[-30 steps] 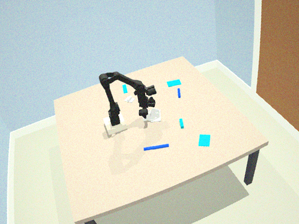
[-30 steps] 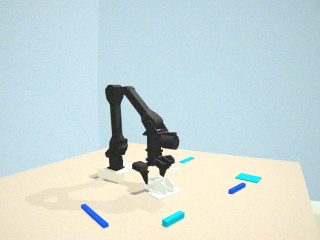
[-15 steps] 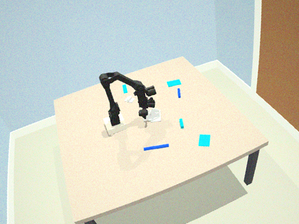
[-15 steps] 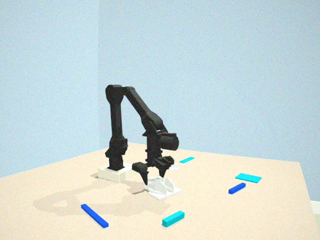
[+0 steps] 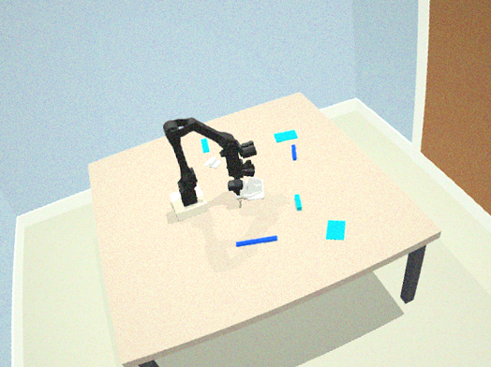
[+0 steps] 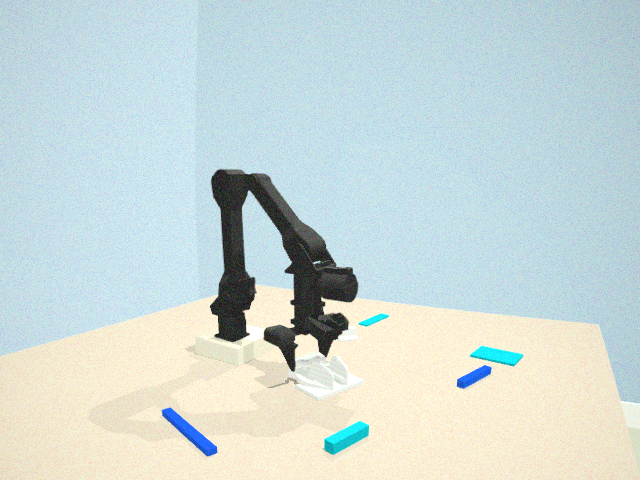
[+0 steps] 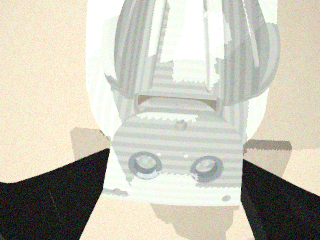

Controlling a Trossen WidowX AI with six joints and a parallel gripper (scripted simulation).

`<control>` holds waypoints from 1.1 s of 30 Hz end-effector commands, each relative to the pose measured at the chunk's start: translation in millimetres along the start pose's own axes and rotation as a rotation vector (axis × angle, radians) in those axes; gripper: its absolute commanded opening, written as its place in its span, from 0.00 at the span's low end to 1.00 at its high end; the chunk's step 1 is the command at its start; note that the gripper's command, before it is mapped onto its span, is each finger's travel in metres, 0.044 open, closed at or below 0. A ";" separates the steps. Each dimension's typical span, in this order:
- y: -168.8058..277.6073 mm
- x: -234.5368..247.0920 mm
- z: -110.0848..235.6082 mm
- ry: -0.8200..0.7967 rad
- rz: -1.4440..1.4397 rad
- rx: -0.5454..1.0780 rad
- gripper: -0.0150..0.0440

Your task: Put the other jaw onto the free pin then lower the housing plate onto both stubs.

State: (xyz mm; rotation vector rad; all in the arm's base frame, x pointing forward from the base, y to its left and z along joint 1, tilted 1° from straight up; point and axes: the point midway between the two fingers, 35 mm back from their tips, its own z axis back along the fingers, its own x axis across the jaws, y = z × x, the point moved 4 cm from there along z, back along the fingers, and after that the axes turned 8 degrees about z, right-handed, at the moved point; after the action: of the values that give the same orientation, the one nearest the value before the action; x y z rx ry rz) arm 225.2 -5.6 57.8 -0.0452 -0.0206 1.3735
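My gripper (image 5: 241, 189) (image 6: 309, 361) (image 7: 174, 160) is shut on the white housing plate (image 6: 311, 357) (image 7: 172, 192), with one finger at each side edge. The plate is low over the near end of the white base (image 5: 258, 196) (image 6: 319, 394) (image 7: 97, 95). Its two round holes show pale, rounded shapes inside in the wrist view. Two white jaws stand on the base, a left jaw (image 7: 131, 50) and a right jaw (image 7: 242, 55), pointing away from the plate. The plate hides the pins and gear teeth. I cannot tell whether the teeth mesh or the plate touches the stubs.
A small white part (image 5: 212, 163) (image 6: 348, 335) lies behind the gripper. A long blue bar (image 5: 256, 241) (image 6: 189, 431) and a cyan block (image 5: 297, 202) (image 6: 346, 437) lie nearer the front. A short blue bar (image 5: 293, 152) (image 6: 474, 377) and several flat cyan pieces lie farther out.
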 end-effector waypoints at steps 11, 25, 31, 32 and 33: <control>0.3 0.3 -3.2 -0.004 0.004 0.001 0.85; 0.3 0.3 -5.7 -0.004 0.005 0.001 0.85; 0.4 0.4 -8.1 -0.004 0.004 0.001 0.85; 0.4 0.4 -8.1 -0.004 0.004 0.001 0.85; 0.4 0.4 -8.1 -0.004 0.004 0.001 0.85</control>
State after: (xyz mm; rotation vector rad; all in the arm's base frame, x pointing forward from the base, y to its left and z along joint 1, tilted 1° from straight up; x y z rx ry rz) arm 225.7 -5.7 51.0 -0.0457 -0.0212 1.3737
